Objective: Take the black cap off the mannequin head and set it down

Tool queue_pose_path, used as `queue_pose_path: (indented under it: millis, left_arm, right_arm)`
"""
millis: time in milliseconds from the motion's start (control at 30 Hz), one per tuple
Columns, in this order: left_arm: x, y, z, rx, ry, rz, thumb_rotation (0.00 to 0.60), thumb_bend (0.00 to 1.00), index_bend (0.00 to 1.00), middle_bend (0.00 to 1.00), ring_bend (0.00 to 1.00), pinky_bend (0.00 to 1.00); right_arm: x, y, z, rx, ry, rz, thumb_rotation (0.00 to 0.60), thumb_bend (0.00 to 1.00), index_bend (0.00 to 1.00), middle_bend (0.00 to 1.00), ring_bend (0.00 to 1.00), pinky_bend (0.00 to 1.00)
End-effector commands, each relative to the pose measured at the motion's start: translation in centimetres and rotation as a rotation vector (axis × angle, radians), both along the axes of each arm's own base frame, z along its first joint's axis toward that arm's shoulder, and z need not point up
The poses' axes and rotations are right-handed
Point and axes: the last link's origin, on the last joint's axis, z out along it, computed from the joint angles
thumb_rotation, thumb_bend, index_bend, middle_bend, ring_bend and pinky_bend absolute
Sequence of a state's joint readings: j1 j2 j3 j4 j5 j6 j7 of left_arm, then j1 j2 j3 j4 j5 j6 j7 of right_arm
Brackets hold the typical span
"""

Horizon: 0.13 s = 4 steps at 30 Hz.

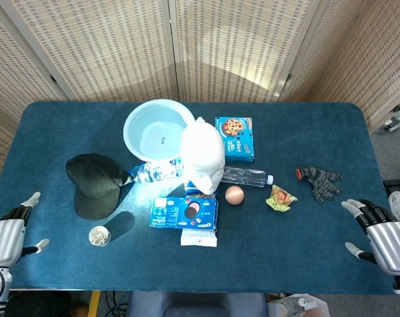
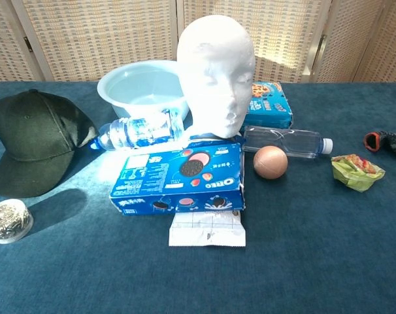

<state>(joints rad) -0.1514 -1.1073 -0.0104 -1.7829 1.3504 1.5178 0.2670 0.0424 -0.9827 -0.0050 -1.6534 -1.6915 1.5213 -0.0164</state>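
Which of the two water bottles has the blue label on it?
The plastic bottle with the blue label lies between the light blue basin and the black cap. The other clear bottle, beside the brown egg, shows no label.

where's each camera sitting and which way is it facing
Head view: high above the near table edge, looking steeply down; left hand and right hand show open at the bottom corners.
Chest view: low at the near edge, looking slanted down across the table at the mannequin head; no part of the robot shows.
Both share the black cap lying on the table, the mannequin head and the Oreo box.
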Motion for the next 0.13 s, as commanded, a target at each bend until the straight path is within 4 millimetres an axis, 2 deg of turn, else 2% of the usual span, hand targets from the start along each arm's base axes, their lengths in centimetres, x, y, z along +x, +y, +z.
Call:
queue_pose_path:
  millis: [33, 133]
  left_arm:
    - [0.07, -0.81, 0.18, 0.011, -0.013, -0.004, 0.600, 0.06, 0.00, 0.21, 0.28, 0.45]
    - [0.19, -1.24, 0.12, 0.016, -0.024, -0.019, 0.600, 0.06, 0.00, 0.21, 0.28, 0.45]
  right_arm:
    - [0.18, -0.24, -0.27, 0.008, 0.001, 0.012, 0.600, 0.08, 0.21, 0.22, 0.15, 0.28]
    - [0.19, -0.37, -0.38, 0.008, 0.001, 0.010, 0.600, 0.08, 0.21, 0.22, 0.15, 0.28]
